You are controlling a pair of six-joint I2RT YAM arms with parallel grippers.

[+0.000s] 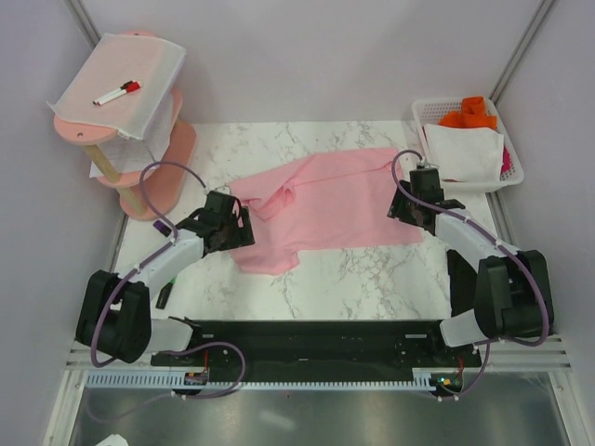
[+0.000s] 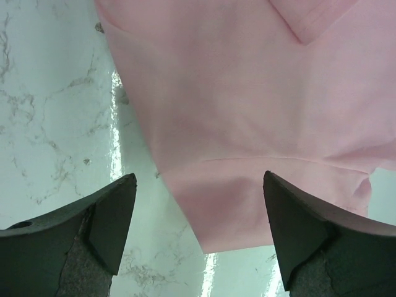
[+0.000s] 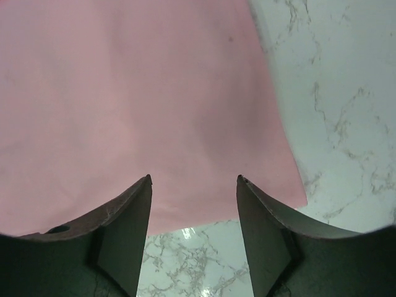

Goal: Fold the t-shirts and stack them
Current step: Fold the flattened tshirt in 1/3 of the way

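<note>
Top external is showing the pink t-shirt (image 1: 327, 206) lying lengthwise between left gripper (image 1: 239, 226) and right gripper (image 1: 403, 206), both hovering open, empty, each over its nearest end.

t-shirt (image 1: 325, 209): spread on the table (image 1: 372, 279), roughly dead centre
left gripper (image 1: 247, 225): over the shirt's left end
right gripper (image 1: 400, 206): over the shirt's right edge
basket (image 1: 514, 177): back right corner, cloths (image 1: 465, 149) piled inside
stand (image 1: 167, 177): back left
sheet (image 1: 139, 60): draped over the stand's top
marker (image 1: 117, 92): lying on that sheet
</note>
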